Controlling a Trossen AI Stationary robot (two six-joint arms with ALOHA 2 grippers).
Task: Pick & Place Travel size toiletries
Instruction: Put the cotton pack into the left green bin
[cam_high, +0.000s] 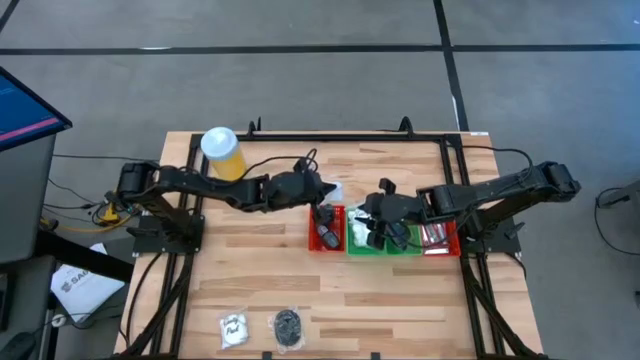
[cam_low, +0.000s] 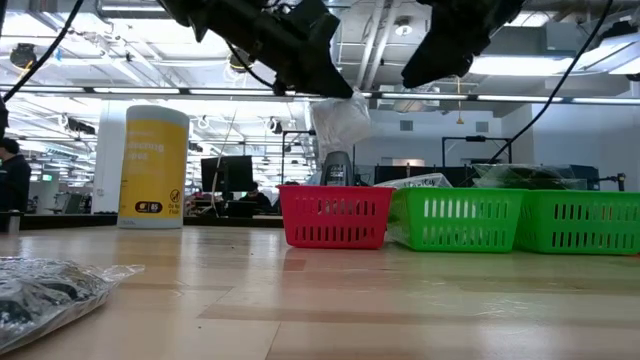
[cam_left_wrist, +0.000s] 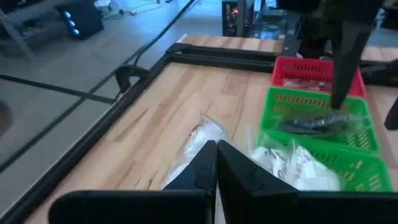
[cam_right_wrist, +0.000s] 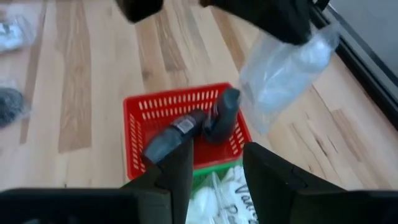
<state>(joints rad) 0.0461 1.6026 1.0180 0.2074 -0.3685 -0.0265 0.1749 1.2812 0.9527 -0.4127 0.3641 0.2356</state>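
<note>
1. Now a handover looks to be in hand: the left tool (cam_high: 322, 190) hangs just above the far edge of the red basket (cam_high: 325, 240), pinched tight on the top of a clear bag (cam_low: 341, 122) with something white inside, which dangles free beyond that edge
2. The next move, as I judge it, calls for bringing the two tools together and passing the bag from the left one to the right; which bin it is meant for I cannot tell
3. The right tool (cam_right_wrist: 214, 163) hovers over the seam between the red basket and the green basket (cam_high: 383, 245) beside it, fingers parted about halfway and gripping nothing
4. Inside the red basket lie two dark tubes (cam_right_wrist: 199, 127); the green basket next to it holds white sachets (cam_left_wrist: 297, 169), and a further green one holds a clear bag of dark pieces
5. Well away from the red basket, near the worktop's (cam_high: 260, 270) front edge, a white sachet (cam_high: 235, 327) and a bag of black pieces (cam_high: 288, 325) lie unpicked; the yellow cylinder (cam_high: 223, 152) stands at the far corner
</note>
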